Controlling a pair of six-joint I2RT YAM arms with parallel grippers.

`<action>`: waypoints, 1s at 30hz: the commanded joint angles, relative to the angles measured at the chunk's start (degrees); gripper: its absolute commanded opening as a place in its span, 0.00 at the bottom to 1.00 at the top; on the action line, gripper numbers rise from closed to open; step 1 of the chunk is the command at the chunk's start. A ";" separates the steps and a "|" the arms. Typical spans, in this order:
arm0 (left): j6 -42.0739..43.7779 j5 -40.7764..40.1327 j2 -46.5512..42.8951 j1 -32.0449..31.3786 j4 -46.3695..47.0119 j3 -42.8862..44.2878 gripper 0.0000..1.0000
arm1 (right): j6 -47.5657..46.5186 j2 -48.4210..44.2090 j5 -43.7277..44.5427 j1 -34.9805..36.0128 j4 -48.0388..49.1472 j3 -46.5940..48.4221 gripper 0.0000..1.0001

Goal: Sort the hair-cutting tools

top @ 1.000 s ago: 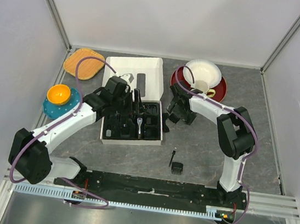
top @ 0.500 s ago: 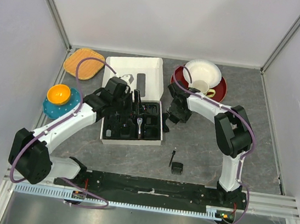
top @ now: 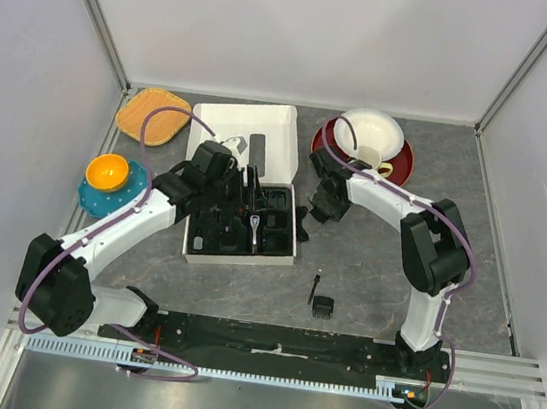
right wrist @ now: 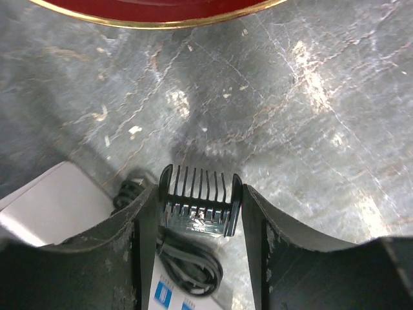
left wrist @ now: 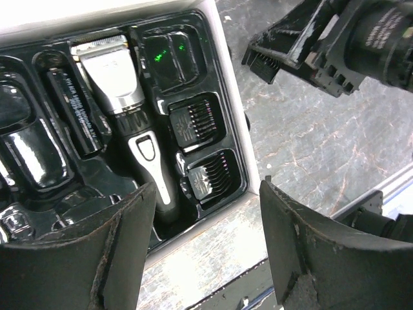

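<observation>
The black and silver clipper point(left wrist: 126, 110) lies in the black moulded tray point(top: 205, 246) of the white box, with two comb attachments point(left wrist: 197, 123) seated in pockets beside it. My left gripper point(left wrist: 206, 252) hangs open over the tray's near rim, with nothing between its fingers. My right gripper point(right wrist: 200, 213) is shut on a black comb attachment point(right wrist: 200, 200), a finger pressing each side, just above the table right of the box. Another comb attachment point(top: 323, 307) and the thin cleaning brush point(top: 314, 289) lie on the table near the front.
The box's white lid point(top: 249, 126) stands open behind the tray. A coiled cable point(right wrist: 187, 261) lies against the box's side near my right gripper. A red plate point(top: 400, 166) with a white bowl and a cup is at the back right. An orange mat point(top: 154, 115) and an orange bowl point(top: 108, 173) are at the left.
My right gripper's fingers have come together onto the comb attachment, and that arm has shifted slightly. The left arm has not moved.
</observation>
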 commanded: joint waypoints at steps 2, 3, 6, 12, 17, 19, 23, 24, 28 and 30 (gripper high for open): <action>-1.85 6.69 -1.68 0.29 7.32 -2.59 0.72 | 2.56 -9.63 1.80 0.34 -0.16 -1.58 0.40; -2.29 8.61 -1.86 0.21 10.12 -3.73 0.72 | 2.91 -11.72 1.53 0.34 -0.16 -1.93 0.40; -4.92 12.57 -2.12 0.03 18.36 -6.71 0.72 | 3.97 -16.12 0.13 0.34 0.46 -3.60 0.39; -8.18 10.84 -1.69 -6.11 36.58 -10.77 0.72 | 7.65 -25.43 -5.57 0.34 1.95 -7.21 0.43; -7.83 2.67 -1.78 -11.91 48.71 -11.99 0.72 | 10.20 -32.21 -10.59 0.42 6.08 -12.04 0.43; -8.27 1.17 -1.25 -12.97 53.53 -12.35 0.72 | 10.82 -34.68 -12.17 0.25 7.13 -13.36 0.43; -6.96 -3.39 1.82 -15.52 50.96 -8.94 0.72 | 11.09 -38.02 -13.67 0.25 7.66 -13.63 0.41; -6.17 -4.02 2.26 -15.79 49.62 -7.88 0.72 | 11.18 -38.37 -14.02 0.25 7.84 -13.45 0.41; -5.81 -4.90 2.62 -16.84 49.17 -6.73 0.72 | 11.00 -40.04 -14.20 0.25 8.46 -13.28 0.41; -6.24 -6.65 2.53 -17.55 49.34 -6.90 0.70 | 10.91 -40.66 -13.94 0.25 8.81 -13.10 0.40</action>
